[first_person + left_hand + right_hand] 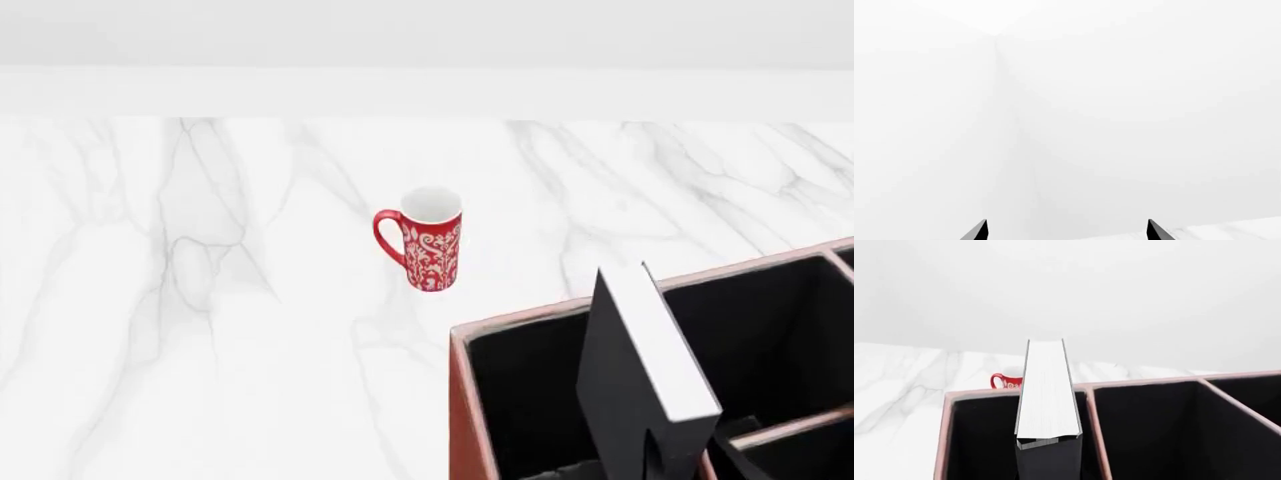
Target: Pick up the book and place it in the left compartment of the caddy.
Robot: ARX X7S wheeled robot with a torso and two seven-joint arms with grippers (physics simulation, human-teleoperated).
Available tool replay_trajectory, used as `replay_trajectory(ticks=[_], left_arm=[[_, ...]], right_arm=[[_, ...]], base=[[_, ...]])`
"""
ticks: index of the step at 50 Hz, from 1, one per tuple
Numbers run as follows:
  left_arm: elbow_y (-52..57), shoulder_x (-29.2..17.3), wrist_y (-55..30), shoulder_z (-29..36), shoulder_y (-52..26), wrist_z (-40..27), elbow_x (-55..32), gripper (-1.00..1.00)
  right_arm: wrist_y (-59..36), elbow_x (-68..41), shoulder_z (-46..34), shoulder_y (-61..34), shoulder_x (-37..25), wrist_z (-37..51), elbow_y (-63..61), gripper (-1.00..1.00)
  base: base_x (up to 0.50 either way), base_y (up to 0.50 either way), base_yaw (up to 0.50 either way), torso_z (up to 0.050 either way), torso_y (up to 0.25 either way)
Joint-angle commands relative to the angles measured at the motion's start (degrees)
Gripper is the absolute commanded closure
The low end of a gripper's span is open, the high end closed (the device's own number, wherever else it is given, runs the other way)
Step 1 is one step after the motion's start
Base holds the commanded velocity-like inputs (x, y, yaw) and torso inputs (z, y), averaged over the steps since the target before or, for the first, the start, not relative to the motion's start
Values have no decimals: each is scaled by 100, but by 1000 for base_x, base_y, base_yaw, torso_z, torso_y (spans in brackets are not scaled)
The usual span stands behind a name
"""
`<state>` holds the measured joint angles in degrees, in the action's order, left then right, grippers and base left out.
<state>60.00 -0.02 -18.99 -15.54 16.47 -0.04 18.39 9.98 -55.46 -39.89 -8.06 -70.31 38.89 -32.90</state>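
Already we have the book off the marble surface and held upright over the caddy, so the pick-up looks done and the placing is what remains. From the head view the book stands tilted, its white page edges facing up, its lower end down among the caddy's walls near the bottom edge of the picture. In the right wrist view the book's page edge lies above the left compartment, just beside the pale divider that parts it from the next section.

We judge that our right gripper holds the book by its near end: dark finger shapes show at the book's lower end in the head view, but how tightly they clamp we cannot tell for certain. Whether the book's bottom already rests on the compartment floor is hidden.

Our left gripper shows only two dark fingertips set well apart, with nothing between them, pointed at blank white wall; it plays no part for now.

The red mug stands alone toward the middle of the surface, well apart from the caddy.

What is left, as we read it: lower the book fully into the left compartment and release.
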Motion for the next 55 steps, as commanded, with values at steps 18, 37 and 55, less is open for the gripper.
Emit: replay_trajectory(ticks=[18, 37, 55], left_arm=[[0, 0, -9, -4, -11, 4, -1, -100], [0, 0, 25, -15, 9, -5, -9, -100], [0, 0, 6, 19, 7, -6, 20, -100]], right_arm=[[565, 565, 171, 383, -193, 203, -179, 100], [774, 636, 153, 593, -183, 229, -48, 100], [632, 662, 64, 525, 111, 57, 195, 100]], base=[[0, 0, 0, 1, 1], [0, 0, 0, 1, 1], [0, 0, 0, 0, 1]])
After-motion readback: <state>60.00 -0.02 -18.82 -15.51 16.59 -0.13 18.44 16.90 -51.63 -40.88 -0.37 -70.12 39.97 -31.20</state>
